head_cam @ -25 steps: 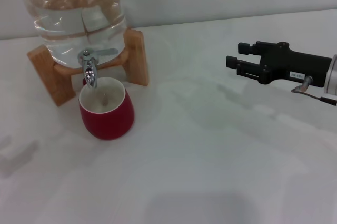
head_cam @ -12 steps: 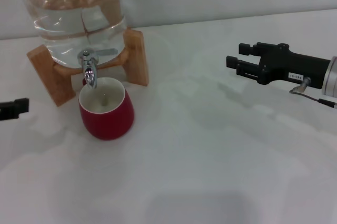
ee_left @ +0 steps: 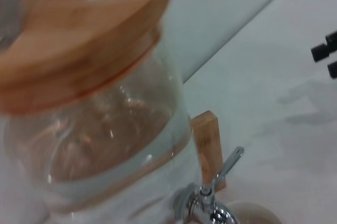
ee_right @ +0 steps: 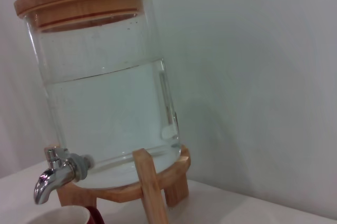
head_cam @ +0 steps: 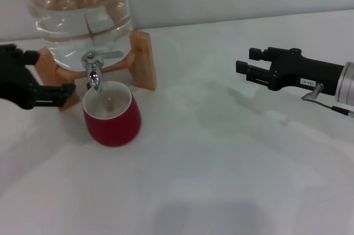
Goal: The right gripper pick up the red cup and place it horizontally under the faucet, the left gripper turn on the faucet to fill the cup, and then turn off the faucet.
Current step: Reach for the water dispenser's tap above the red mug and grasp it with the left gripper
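Left pincer moves in toward the water jar

The left pincer [head_cam: 52, 74], out of the head view a second ago and only a black tip at the left edge half a second ago, now reaches in beside the wooden stand [head_cam: 142, 58], its fingers spread, close to the faucet [head_cam: 94, 72]. The right pincer [head_cam: 245, 61] has stayed in place to the right of the jar, over the tabletop [head_cam: 221, 163].

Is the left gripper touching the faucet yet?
Apart. The head view shows the left gripper beside the wooden stand, part of the stand between it and the faucet.
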`<state>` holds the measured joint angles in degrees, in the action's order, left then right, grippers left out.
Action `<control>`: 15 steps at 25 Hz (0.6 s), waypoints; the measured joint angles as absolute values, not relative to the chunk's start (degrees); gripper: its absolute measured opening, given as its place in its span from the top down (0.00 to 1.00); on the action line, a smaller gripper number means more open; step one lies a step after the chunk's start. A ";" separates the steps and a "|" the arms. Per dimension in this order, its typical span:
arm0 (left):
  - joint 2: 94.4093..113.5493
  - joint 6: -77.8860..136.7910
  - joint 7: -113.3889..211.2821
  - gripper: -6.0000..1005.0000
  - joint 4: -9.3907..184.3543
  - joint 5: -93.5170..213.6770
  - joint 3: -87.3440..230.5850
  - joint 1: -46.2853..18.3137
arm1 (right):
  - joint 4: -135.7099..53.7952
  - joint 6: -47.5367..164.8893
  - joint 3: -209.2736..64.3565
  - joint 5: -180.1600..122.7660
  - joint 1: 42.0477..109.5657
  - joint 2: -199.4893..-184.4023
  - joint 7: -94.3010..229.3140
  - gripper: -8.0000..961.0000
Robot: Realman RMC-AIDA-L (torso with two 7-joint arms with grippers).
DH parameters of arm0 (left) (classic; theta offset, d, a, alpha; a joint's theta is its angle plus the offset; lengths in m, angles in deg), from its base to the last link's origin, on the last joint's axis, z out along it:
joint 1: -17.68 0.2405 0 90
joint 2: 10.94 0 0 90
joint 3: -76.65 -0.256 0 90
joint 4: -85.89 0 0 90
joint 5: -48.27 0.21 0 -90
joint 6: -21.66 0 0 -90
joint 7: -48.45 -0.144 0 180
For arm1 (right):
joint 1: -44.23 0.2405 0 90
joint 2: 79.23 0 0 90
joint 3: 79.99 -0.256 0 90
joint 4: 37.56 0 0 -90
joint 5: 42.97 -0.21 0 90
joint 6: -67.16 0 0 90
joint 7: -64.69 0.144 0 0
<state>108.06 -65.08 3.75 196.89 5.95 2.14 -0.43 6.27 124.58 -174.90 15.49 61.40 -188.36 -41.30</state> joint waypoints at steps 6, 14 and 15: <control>108.08 -62.00 -0.01 0.13 198.07 9.82 -2.89 -2.32 | 6.27 124.40 -174.91 15.49 61.33 -188.43 -41.26 0.44; 108.03 -62.06 -1.91 0.13 195.41 10.06 -3.17 -8.13 | 6.29 124.32 -174.91 15.48 61.43 -188.60 -40.98 0.44; 108.02 -62.33 -1.92 0.13 194.68 10.07 -3.18 -9.05 | 6.29 124.30 -174.91 15.48 61.44 -188.60 -40.96 0.44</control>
<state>108.02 -62.33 -1.92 194.68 10.07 -3.18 -9.05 6.29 124.30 -174.91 15.48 61.44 -188.60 -40.96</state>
